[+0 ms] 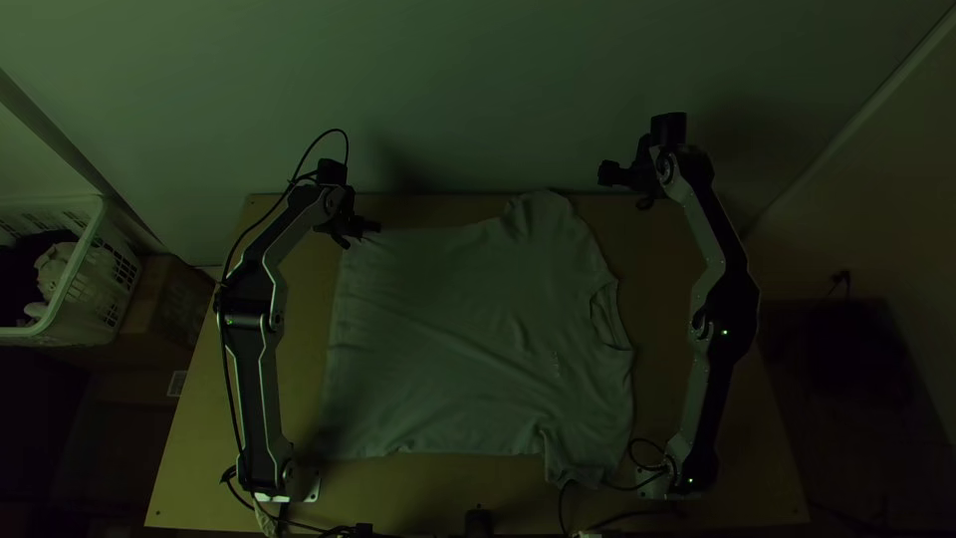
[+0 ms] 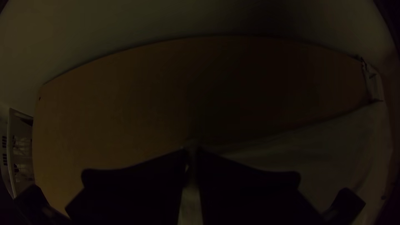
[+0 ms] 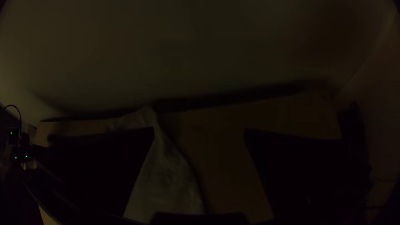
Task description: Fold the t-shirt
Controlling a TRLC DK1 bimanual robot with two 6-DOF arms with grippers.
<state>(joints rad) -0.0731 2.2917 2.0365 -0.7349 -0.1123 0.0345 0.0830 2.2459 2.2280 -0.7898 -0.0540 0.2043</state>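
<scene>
1. One pale wall (image 1: 478, 90) fills the upper part of the frame, just behind the far edge of the desk.
2. One light wooden desk (image 1: 697, 508) takes up the middle and lower frame.
3. One t-shirt (image 1: 448, 329) lies spread on the desk, mid-frame: hem to the left, collar to the right. Its two sleeves point up and down the picture, the upper one reaching the desk's far edge. A few creases run across the body.
4. Two arms flank it: the left arm (image 1: 257, 369) along the left of the desk, the right arm (image 1: 725, 289) along the right, beyond the collar. Neither arm's links lie across the shirt's middle.
5. One white basket (image 1: 85, 269) stands at the left edge of the frame, off the desk, with cloth (image 1: 50, 269) inside.
6. One brown box (image 1: 164, 304) sits between basket and desk.
7. Two hands. The left hand (image 1: 359, 235) is at the shirt's upper left corner, closed on a bit of the cloth. The right hand (image 1: 625, 187), upper right of centre, is wide open and holds nothing, apart from the shirt.
8. Several black cables; one (image 1: 622, 487) runs near the lower sleeve, at lower right of centre.
9. One small black object (image 1: 478, 522) stands at the bottom edge, near the middle.
</scene>
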